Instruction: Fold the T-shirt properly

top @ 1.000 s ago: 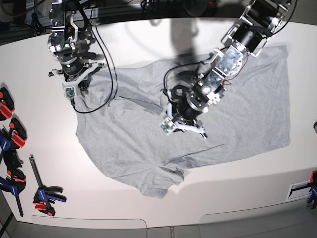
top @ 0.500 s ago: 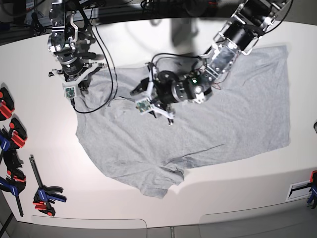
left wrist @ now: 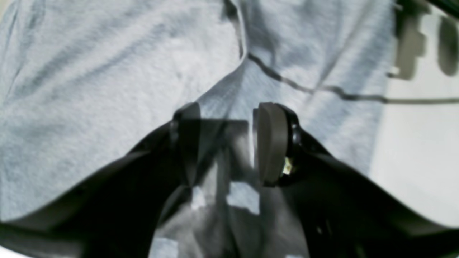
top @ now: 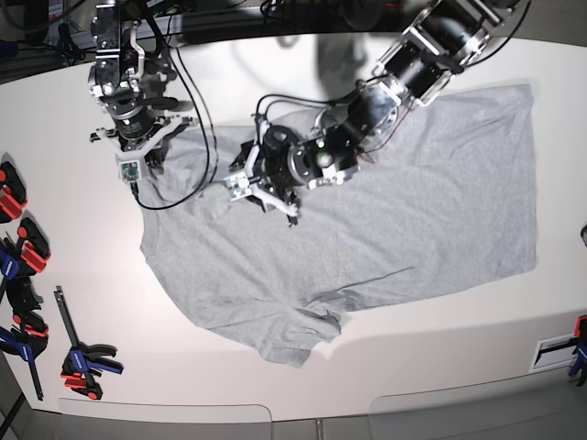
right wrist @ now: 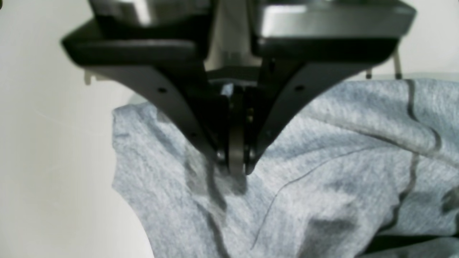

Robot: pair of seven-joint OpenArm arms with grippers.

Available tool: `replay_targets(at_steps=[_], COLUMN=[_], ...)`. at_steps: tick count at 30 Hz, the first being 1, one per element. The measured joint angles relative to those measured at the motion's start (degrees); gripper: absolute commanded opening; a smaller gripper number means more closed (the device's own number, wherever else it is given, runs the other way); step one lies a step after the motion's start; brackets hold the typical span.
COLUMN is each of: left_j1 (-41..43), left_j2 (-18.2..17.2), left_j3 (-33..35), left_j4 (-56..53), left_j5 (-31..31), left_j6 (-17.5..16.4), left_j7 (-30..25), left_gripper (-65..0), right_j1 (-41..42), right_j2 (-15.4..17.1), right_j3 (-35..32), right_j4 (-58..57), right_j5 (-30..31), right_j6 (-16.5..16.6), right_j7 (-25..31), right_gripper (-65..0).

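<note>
Mostly blurred, right gripper (right wrist: 235, 163) pinches T-shirt (top: 404, 211); left gripper (left wrist: 224, 143) gapes.

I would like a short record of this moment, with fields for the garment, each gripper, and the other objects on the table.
garment: T-shirt, light grey, spread open on the white table, wrinkled, not yet folded
visible side: plain, no lettering seen
right gripper: shut on T-shirt, pinching cloth near its edge
left gripper: open, low over the T-shirt's middle, nothing between the fingers
cable: dark cable hanging from the right arm across the cloth
other objects: red, blue and black clamps along the table edge
</note>
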Motion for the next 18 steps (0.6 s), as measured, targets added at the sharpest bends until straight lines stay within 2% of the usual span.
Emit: replay_targets(at_steps=[8, 15, 18], left_j1=[-4.2, -4.5, -4.6], left_j2=[0.8, 0.9, 0.9], left_j3=[0.0, 0.0, -0.1], left_j4=[-5.2, -11.4, -12.0], left_j5=[-0.1, -5.0, -5.0], left_j6=[0.0, 0.0, -0.1], left_j7=[-0.4, -2.0, -2.1], left_gripper=[-40.9, -41.0, -47.9], right_j1=[0.0, 0.0, 0.0], right_j2=[0.0, 0.0, 0.0], right_j3=[0.0, 0.0, 0.0], right_j4=[0.0, 0.0, 0.0], right_j5=[0.0, 0.0, 0.0], right_j6=[0.0, 0.0, 0.0], right_j7=[0.0, 0.0, 0.0], right_gripper=[-65.0, -65.0, -65.0])
